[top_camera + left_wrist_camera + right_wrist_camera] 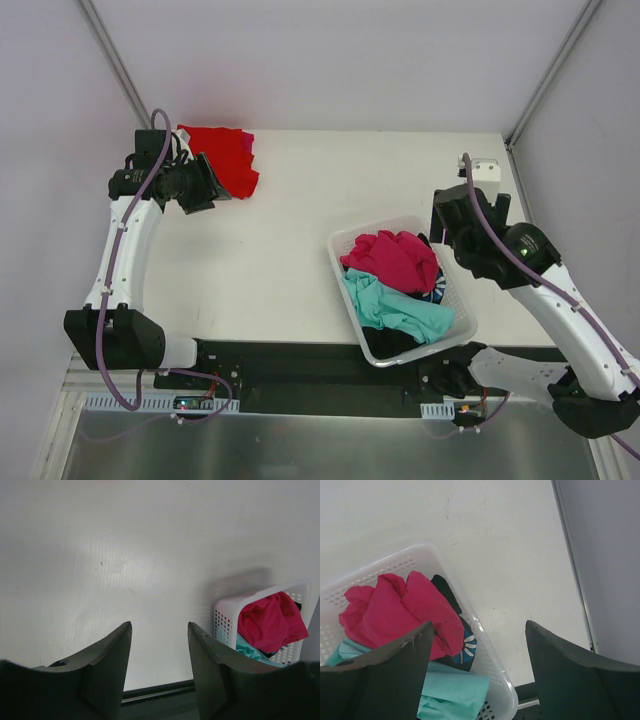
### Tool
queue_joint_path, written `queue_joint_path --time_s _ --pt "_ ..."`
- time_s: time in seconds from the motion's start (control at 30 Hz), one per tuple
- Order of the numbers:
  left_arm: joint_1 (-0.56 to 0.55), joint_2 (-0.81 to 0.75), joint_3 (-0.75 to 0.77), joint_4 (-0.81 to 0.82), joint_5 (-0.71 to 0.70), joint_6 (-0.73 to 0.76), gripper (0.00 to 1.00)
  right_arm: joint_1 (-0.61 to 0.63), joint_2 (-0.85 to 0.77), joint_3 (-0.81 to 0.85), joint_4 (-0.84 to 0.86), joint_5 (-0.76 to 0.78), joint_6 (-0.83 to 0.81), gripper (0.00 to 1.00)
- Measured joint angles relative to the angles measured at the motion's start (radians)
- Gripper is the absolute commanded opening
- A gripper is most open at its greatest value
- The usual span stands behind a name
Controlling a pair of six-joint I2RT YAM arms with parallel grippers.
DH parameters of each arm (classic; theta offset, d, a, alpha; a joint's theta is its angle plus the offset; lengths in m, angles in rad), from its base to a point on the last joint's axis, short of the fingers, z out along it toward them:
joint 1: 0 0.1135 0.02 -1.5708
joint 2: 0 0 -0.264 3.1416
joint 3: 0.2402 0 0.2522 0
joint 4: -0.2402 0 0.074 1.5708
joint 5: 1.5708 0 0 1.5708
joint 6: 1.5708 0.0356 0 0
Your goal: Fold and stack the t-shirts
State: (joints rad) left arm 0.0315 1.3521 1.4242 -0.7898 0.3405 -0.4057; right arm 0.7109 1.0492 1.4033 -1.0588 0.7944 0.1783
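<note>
1. We count at least two shirts as done: the red t-shirt (222, 165) lies folded on a magenta one at the far left corner of the desk (290, 220).
2. Three are left, crumpled in the basket (338, 270): the magenta t-shirt (392, 258), the teal t-shirt (400, 310), and the black t-shirt (392, 343) beneath.
3. The left jaws stand moderately apart and empty beside the red one. The right jaws gape wide and empty near the basket's far right corner.

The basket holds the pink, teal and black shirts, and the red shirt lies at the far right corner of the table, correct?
No. The top external view shows the red shirt at the far left corner of the table, not the far right. The basket does hold the pink shirt, teal shirt and black shirt.
</note>
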Motion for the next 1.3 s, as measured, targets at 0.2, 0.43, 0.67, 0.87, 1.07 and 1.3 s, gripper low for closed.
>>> queue_joint_path --time_s 0.2,0.43,0.67,0.87,1.07,1.3 --pt "0.0 0.0 0.0 0.0 0.0 0.0 0.49 -0.002 -0.003 -0.024 0.0 -0.026 0.0 0.78" --pt "0.0 0.002 0.0 0.0 0.0 0.0 0.49 -0.003 0.018 -0.058 -0.004 -0.055 0.003 0.78" --pt "0.0 0.002 0.0 0.0 0.0 0.0 0.49 -0.003 0.021 -0.056 -0.003 -0.067 0.0 0.78" --pt "0.0 0.002 -0.019 0.004 0.0 0.005 0.49 -0.005 0.08 -0.011 -0.003 -0.145 -0.002 0.77" --pt "0.0 0.002 -0.048 0.004 -0.001 0.007 0.49 0.022 0.204 0.018 0.001 -0.267 0.005 0.74" --pt "0.0 0.002 -0.048 0.005 -0.001 0.007 0.5 0.177 0.327 0.03 0.012 -0.341 0.028 0.74"
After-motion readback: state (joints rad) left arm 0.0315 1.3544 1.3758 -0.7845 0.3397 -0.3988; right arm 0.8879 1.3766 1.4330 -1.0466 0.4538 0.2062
